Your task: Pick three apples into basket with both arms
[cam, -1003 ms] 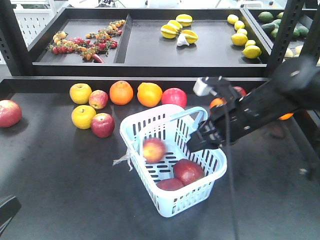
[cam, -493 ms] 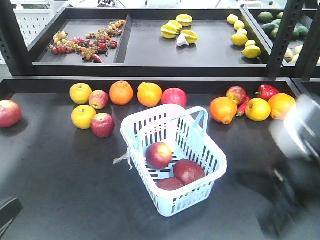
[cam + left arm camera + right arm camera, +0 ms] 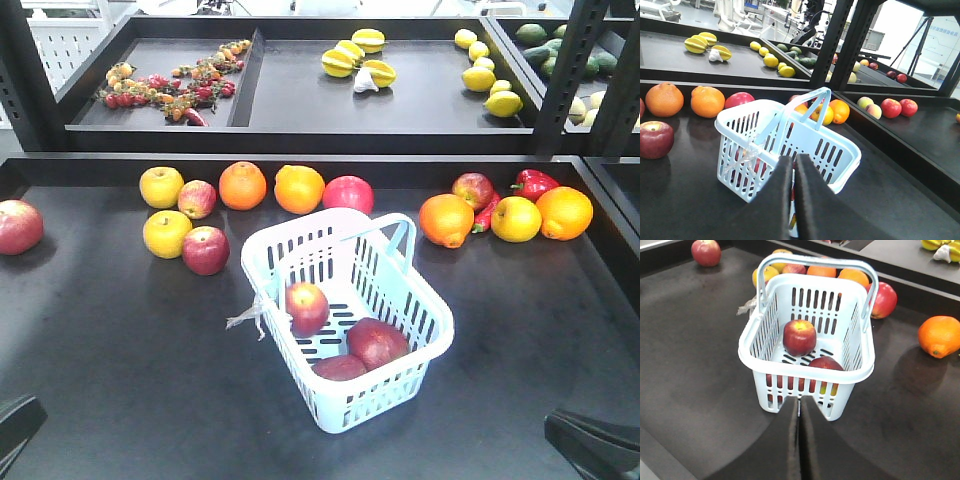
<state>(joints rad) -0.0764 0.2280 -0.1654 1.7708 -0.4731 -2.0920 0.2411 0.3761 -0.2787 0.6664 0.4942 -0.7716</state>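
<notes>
The pale blue basket (image 3: 372,400) stands mid-table with its handle up. Three dark red apples lie in it: one (image 3: 306,307) toward the left wall, one (image 3: 377,343) in the middle and one (image 3: 340,368) against the front wall. In the right wrist view the basket (image 3: 805,372) shows two of them, an upper one (image 3: 799,337) and a lower one (image 3: 826,363). My right gripper (image 3: 800,404) is shut and empty well off to the front right of the basket. My left gripper (image 3: 793,162) is shut and empty beside the basket (image 3: 832,150).
Loose fruit lies behind the basket: yellow apples (image 3: 161,186), red apples (image 3: 205,250), oranges (image 3: 299,189), an orange (image 3: 446,220) and red peppers (image 3: 535,183) at the right. Another red apple (image 3: 18,226) is far left. A raised shelf (image 3: 300,135) with black posts stands behind.
My right arm has pulled back from over the basket to the bottom right corner. The third apple has dropped into the basket and settled toward its left wall.
</notes>
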